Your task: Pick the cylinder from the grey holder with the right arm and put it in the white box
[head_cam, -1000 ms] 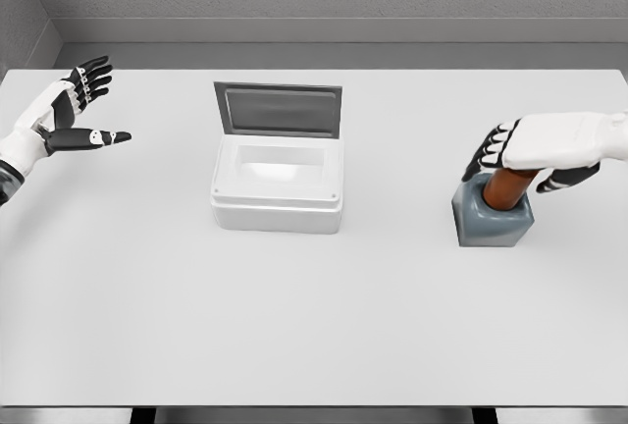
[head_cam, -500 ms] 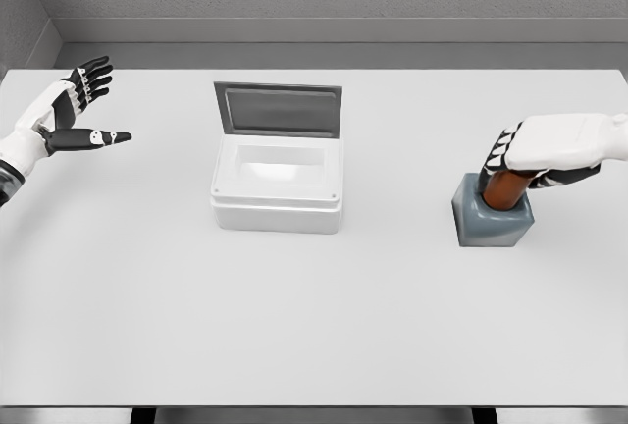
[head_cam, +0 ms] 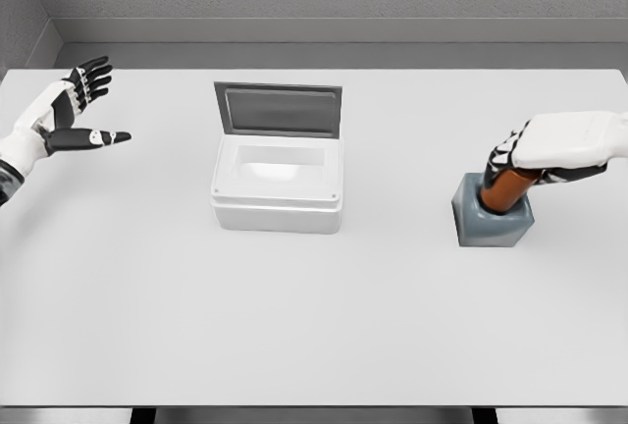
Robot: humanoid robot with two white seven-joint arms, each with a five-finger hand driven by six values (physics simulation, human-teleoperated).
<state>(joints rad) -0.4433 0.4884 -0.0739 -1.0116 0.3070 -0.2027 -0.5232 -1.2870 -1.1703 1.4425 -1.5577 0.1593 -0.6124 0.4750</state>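
From the head view, we see the white worktop (head_cam: 314, 326) filling most of the frame. Our right hand (head_cam: 549, 149) comes in from 3 o'clock, its fingers (head_cam: 506, 152) curled over the top of the brown cylinder (head_cam: 504, 189), pinching it. The cylinder stands tilted, its upper end leaning toward 1 o'clock, with its lower end seated in the grey holder (head_cam: 491, 220). The holder rests on the worktop at about 4 o'clock from the white box (head_cam: 278, 191), well apart from it.

The white box sits a little toward 11 o'clock from the frame's centre, open, with its dark grey lid (head_cam: 279, 110) standing up along the edge at 12 o'clock. Its inside shows only white walls and floor.

Our left hand (head_cam: 61, 115) hangs at 9 o'clock above the worktop's edge, fingers spread and holding nothing, thumb pointing toward 3 o'clock, well apart from the box.
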